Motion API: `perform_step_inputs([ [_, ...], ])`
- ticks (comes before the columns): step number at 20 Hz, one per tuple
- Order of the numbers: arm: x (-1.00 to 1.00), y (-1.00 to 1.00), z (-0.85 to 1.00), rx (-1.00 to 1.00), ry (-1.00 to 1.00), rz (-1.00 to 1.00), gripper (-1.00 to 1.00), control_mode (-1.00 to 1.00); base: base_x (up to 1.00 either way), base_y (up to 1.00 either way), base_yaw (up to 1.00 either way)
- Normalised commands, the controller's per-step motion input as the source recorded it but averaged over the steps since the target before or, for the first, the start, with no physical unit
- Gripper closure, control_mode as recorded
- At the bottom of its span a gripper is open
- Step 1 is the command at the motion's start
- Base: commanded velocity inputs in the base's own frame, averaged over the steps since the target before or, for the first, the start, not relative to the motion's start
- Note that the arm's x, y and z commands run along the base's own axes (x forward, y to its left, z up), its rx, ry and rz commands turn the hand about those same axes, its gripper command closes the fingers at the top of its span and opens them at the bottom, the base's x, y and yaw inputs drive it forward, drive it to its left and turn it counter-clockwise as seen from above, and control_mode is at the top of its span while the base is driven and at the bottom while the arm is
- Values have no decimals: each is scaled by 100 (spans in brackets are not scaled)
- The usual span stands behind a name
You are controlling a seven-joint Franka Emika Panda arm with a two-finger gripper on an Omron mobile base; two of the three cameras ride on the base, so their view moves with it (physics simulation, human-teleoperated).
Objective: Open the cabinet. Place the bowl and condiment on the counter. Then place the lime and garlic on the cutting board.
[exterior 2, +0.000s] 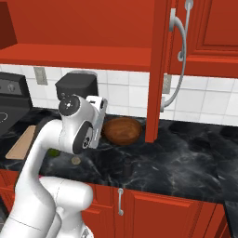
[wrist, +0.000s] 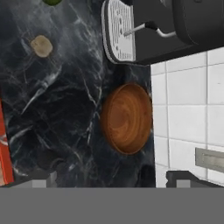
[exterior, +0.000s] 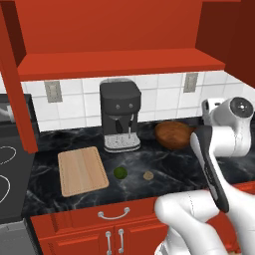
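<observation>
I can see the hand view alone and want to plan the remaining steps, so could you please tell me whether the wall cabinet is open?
Observer: Yes. The cabinet is open, with both doors swung out to the sides.
Operator: Thank you. Where is the cutting board?
Observer: The cutting board lies flat on the counter, in front of the coffee machine and to its left in the left base view. Nothing is on it.
Operator: And how do the lime and garlic sit relative to it?
Observer: The lime lies just right of the board, apart from it. The garlic is farther right again. Both are on the bare counter.
</observation>
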Motion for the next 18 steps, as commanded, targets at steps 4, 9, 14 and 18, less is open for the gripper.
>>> perform_step_inputs([
  [4,-56,1,8,-1,-7,7,-100,-100,0,0,0],
  [9,-44,9,32,-4,-3,7,-100,-100,0,0,0],
  [14,-23,28,45,-11,0,11,-100,-100,0,0,0],
  [18,-21,28,44,-11,0,8,-100,-100,0,0,0],
])
